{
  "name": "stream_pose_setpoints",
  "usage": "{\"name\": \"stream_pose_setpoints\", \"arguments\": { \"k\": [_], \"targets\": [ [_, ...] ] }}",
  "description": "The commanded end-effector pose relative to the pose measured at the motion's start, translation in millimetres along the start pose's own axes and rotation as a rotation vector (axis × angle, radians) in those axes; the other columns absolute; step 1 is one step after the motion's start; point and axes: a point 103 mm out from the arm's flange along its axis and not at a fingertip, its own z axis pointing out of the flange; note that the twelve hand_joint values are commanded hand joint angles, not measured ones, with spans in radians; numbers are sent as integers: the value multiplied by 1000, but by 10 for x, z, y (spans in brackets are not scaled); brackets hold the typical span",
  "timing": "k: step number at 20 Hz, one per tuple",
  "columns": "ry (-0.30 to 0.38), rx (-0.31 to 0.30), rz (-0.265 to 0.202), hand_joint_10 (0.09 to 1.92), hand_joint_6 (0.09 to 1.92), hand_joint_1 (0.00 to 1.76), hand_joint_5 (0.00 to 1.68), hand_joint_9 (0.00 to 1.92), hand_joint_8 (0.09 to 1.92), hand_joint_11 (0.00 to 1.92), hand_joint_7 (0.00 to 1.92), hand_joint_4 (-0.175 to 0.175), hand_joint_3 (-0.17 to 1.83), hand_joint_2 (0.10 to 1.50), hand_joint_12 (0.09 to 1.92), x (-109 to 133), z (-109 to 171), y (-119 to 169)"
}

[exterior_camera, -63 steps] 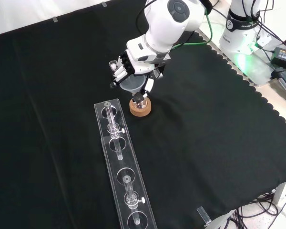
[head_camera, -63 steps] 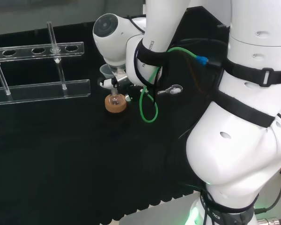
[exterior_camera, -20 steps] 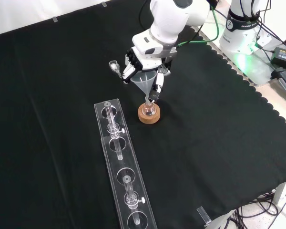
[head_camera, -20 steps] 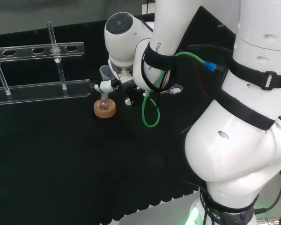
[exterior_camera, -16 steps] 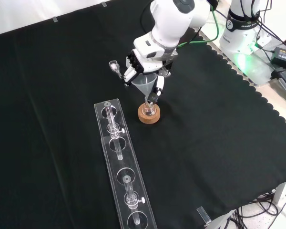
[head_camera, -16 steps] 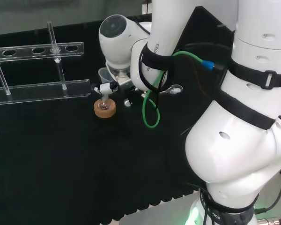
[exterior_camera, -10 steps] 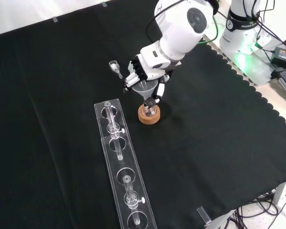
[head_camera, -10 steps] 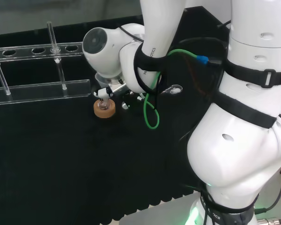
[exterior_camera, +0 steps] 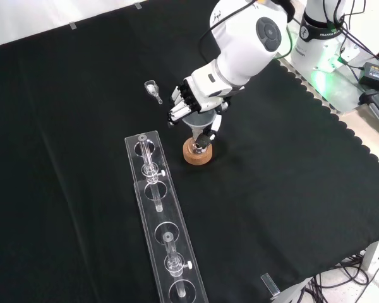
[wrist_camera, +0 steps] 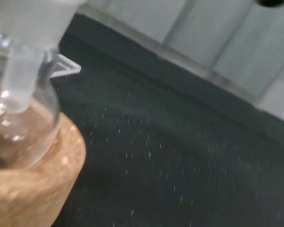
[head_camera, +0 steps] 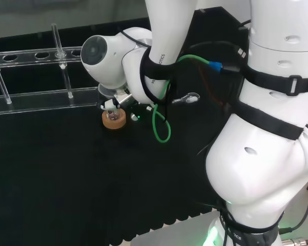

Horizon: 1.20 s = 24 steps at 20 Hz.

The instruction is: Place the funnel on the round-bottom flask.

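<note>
I see small dark lettering on the white arm link (head_camera: 159, 51), at about 12 o'clock in the head view. I cannot read it reliably. The dark band on the arm's base reads FRANKA in the front view.

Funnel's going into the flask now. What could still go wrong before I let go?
The flask only rests on a cork ring, so a sideways nudge from the hand, curled round the funnel, could tip it. The clear rack stands close beside it in the front view; a swing that way might strike it.

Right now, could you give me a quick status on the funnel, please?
Hand shut on funnel. Funnel over round-bottom flask on cork ring, not yet released. Nothing in the way.
</note>
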Motion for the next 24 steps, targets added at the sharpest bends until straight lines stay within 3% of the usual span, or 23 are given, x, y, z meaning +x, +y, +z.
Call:
{"name": "stream_pose_setpoints", "arguments": {
  "k": [1,3,6,10,14,19,23,24],
  "targets": [
    [183,221,72,90,647,229,458,1071,797,891,696,-171,271,624,1203,-123,-224,87],
    [208,222,66,87,422,118,340,805,857,542,372,-174,196,643,1451,-137,-249,72],
    [225,216,63,87,211,38,312,602,895,278,151,-175,137,673,1602,-150,-258,57],
    [239,213,68,87,121,13,320,509,897,194,60,-169,112,692,1634,-178,-285,38],
    [270,202,69,87,87,6,238,429,779,152,4,-134,105,706,1639,-232,-332,28],
    [356,152,69,87,87,0,79,265,319,60,0,-90,95,718,1654,-339,-509,55],
    [443,134,81,87,87,0,56,229,216,19,0,-84,89,721,1662,-464,-595,74],
    [545,138,80,87,87,0,53,225,204,12,0,-83,88,722,1663,-567,-639,87]
  ]
}}
